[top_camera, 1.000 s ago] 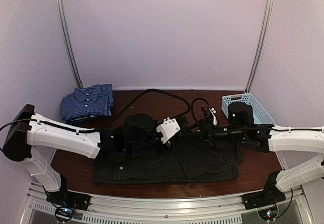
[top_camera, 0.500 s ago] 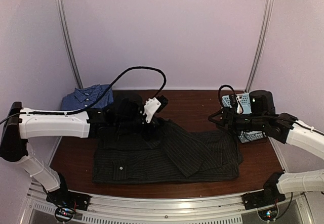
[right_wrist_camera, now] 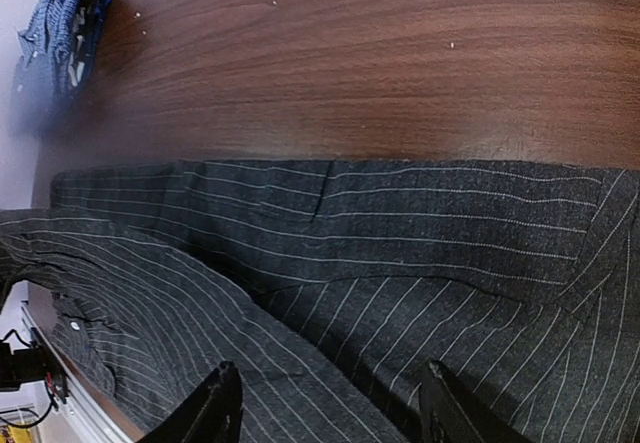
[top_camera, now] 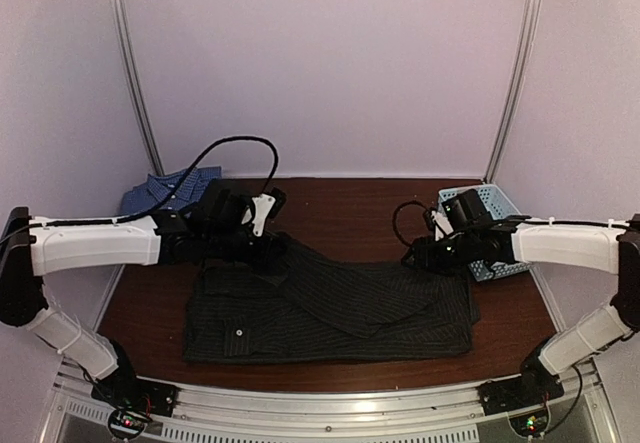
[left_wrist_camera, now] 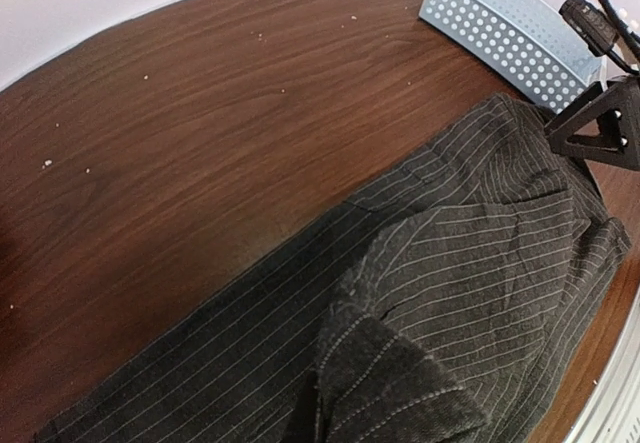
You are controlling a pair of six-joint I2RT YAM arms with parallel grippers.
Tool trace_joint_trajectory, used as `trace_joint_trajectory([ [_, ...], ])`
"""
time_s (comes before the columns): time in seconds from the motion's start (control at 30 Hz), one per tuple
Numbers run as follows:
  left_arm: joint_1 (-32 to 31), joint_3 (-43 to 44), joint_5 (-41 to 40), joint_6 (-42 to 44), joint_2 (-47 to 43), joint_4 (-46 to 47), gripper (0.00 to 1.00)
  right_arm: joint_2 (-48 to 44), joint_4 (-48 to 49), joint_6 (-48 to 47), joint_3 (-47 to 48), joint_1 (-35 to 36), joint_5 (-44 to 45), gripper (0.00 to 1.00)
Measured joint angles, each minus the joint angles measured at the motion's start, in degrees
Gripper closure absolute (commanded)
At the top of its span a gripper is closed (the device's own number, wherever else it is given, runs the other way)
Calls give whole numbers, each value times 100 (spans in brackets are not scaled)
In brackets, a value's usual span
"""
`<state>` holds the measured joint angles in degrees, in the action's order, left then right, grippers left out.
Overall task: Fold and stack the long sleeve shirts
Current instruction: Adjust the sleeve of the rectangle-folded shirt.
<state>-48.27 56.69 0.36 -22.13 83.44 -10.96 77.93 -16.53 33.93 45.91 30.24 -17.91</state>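
Overhead view first: black shirt [top_camera: 330,313] lies spread across the near part of the table [top_camera: 350,208], and one sleeve [top_camera: 345,288] runs slantwise over its body up to the left tool [top_camera: 272,248]. That tool is pressed together, pinching the sleeve end at the shirt's far left edge. The right tool [top_camera: 415,258] sits at the shirt's far right corner, just beside the basket [top_camera: 500,213]. The blue shirt [top_camera: 165,188] lies folded at the far left corner of the table, apart from the black one.

Left wrist view: bunched pinstriped sleeve cloth fills the bottom edge, the rest of the shirt stretching away toward the basket; the tool's own fingers are out of sight.

Right wrist view: its two fingers [right_wrist_camera: 215,408] stand spread, nothing between them, just over the pinstriped cloth.
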Motion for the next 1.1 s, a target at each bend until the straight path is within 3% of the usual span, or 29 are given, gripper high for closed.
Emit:
trace_joint_trajectory([
  [0.33, 33, -651, -125, -507, -334, -35, 100, 901, 372, -424, -70, -221, -28, 43],
  [1.1, 184, -1266, -1123, -828, -293, 63, 100, 1325, 564, -835, -229, -337, -208, 41],
])
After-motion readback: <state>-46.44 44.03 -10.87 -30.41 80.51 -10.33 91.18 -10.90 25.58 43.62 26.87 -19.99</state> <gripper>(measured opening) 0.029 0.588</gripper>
